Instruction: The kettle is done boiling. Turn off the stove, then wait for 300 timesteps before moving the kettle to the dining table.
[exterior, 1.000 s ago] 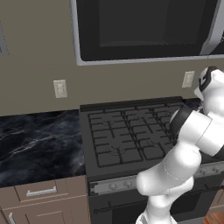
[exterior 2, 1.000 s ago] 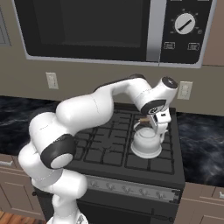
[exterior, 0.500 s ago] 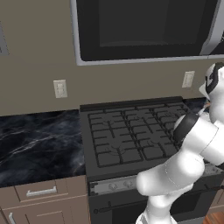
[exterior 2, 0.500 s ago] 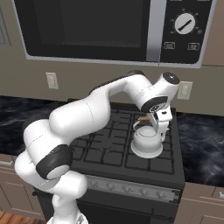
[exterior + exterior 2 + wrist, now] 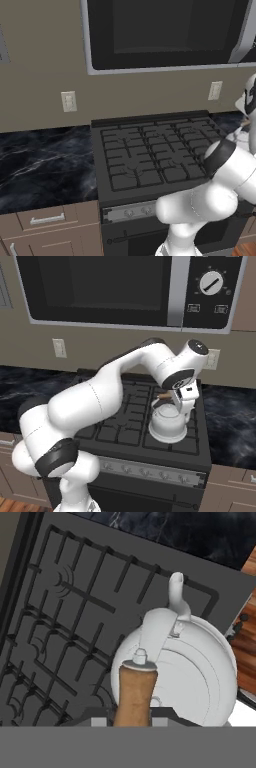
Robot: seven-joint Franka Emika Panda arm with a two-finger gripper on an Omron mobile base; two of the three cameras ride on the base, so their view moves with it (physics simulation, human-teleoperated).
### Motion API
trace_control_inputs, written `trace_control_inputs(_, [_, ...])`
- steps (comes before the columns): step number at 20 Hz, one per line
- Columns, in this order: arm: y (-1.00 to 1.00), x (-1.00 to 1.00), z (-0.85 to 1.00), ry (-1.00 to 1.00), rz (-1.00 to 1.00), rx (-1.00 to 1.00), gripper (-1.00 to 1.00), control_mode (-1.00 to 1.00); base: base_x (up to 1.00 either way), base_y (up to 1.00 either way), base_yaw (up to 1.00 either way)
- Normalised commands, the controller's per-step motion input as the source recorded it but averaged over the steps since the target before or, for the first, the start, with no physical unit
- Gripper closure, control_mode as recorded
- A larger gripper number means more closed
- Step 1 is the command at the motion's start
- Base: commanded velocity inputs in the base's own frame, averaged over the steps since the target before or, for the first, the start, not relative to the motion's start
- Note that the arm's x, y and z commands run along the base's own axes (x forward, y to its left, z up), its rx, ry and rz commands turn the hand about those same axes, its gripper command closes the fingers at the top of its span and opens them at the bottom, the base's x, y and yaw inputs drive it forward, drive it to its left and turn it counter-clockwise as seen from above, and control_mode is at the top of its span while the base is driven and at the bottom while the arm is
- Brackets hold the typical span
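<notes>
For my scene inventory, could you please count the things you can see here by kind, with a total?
Kettle: 1
Stove: 1
Microwave: 1
Wall outlets: 2
Gripper, shut on the kettle's handle: 1
Total: 6

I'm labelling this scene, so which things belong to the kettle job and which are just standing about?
Job:
- squat silver-white metal kettle
- wide black gas stove
- pincer, shut on the kettle's tan wooden handle

Standing about:
- black microwave
- dark marble worktop
- beige wall outlets
</notes>
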Motion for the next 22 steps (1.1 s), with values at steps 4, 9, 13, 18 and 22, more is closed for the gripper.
trace_control_inputs(4, [0.04,-0.10,0.03,0.00,0.00,0.00,1.00,-1.00,0.00,0.00,0.00])
trace_control_inputs(9, [0.00,0.00,0.00,0.00,0.00,0.00,1.00,-1.00,0.00,0.00,0.00])
trace_control_inputs(13, [0.00,-0.04,0.00,0.00,-0.01,0.00,1.00,1.00,-0.07,0.00,-0.03])
trace_control_inputs(18, [0.00,0.00,0.00,0.00,0.00,0.00,1.00,1.00,-0.28,0.00,-0.21])
trace_control_inputs(22, [0.00,0.00,0.00,0.00,0.00,0.00,1.00,1.00,-0.20,-0.12,-0.25])
